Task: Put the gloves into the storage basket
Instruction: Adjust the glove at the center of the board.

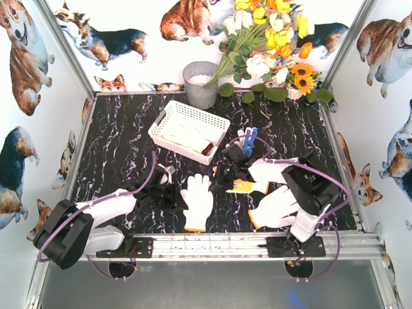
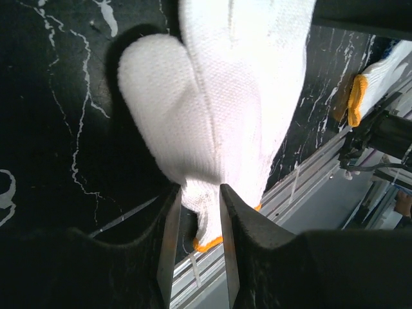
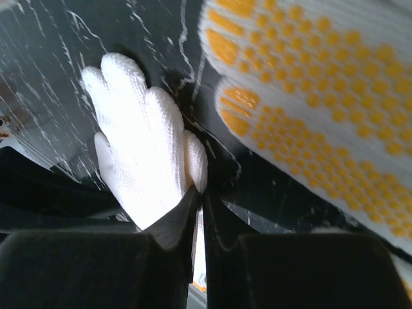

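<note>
Left pincer (image 2: 199, 193) is part open by the white glove (image 2: 219, 96), near its cuff. Right pincer (image 3: 198, 193) is pressed together, grip unclear. I advise a slow lift, hold confirmed, then the basket (image 1: 201, 112).

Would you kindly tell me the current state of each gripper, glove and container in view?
Left gripper: part open near the cuff end of the white orange-cuffed glove.
Right gripper: shut, pinching the edge of a white knit glove.
Orange-dotted glove: loose on the table.
Blue-palmed glove: loose on the table.
Storage basket: upright, cream gloves inside.
Grey bucket: upright.
</note>
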### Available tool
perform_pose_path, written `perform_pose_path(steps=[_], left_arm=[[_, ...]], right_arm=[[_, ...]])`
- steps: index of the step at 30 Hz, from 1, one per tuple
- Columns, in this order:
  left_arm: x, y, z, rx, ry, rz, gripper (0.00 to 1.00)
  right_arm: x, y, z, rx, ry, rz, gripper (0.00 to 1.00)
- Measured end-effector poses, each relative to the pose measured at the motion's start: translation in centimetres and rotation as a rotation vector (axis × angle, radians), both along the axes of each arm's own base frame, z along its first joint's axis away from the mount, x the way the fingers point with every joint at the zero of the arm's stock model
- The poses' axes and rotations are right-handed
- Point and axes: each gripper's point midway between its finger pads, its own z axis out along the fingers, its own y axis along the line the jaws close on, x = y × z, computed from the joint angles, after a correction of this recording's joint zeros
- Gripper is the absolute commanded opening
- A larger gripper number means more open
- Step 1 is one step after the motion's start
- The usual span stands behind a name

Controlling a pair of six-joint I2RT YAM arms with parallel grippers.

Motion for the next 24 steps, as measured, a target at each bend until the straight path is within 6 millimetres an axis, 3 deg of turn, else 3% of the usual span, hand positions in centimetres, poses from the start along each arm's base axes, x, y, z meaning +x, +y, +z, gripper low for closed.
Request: perform_pose_path(steps=[3,5,11,13,19,24], left_arm=[[0.0,-0.2,0.3,-0.021,-0.008,-0.006,0.28],[0.0,-0.3,0.6,-0.030,-0.018,-0.005,0.33],[0.3,0.3,1.0,0.007,-0.040,0.010,0.70],[0.9,0.7,1.6,0.040,-0.065,0.020,0.77],[5.5,2.2,7.0,0.123,-0.242,0.077,0.86],[10.3,6.1,12.0,0.234,-0.373,0.178,0.87]], right_arm=[[0.7,0.7,0.0,0.015,-0.028,0.017,0.05],[0.9,1.0,0.0,0.025,-0.040,0.026,0.11],[1.1,1.3,0.6,0.046,-0.065,0.041,0.44],[1.0,1.0,1.2,0.038,-0.087,0.046,0.55],[0.5,-1.0,5.6,0.012,-0.200,0.066,0.70],[1.6,-5.4,9.7,-0.048,-0.332,0.004,0.75]])
